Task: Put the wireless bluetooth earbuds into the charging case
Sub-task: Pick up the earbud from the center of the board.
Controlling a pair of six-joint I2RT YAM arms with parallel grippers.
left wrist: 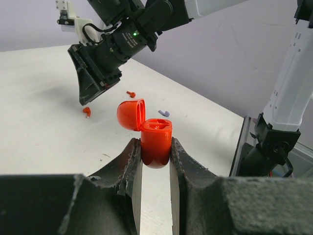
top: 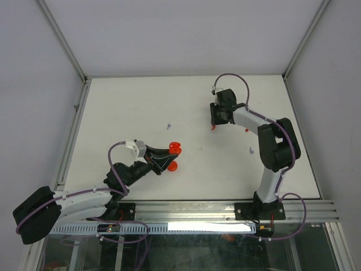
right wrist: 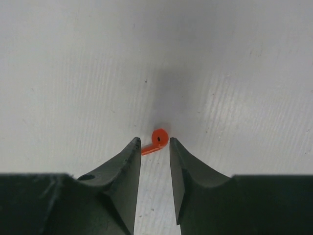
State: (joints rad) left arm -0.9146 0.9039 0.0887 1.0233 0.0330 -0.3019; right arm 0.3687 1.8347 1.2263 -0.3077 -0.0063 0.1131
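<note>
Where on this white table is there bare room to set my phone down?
The table is bare at its far-left corner, bordered by the left rail and a lavender earbud. So is the near strip between the arm bases. Crowded: around the right claw over a red earbud, and the left claw gripping the open charging case.
</note>
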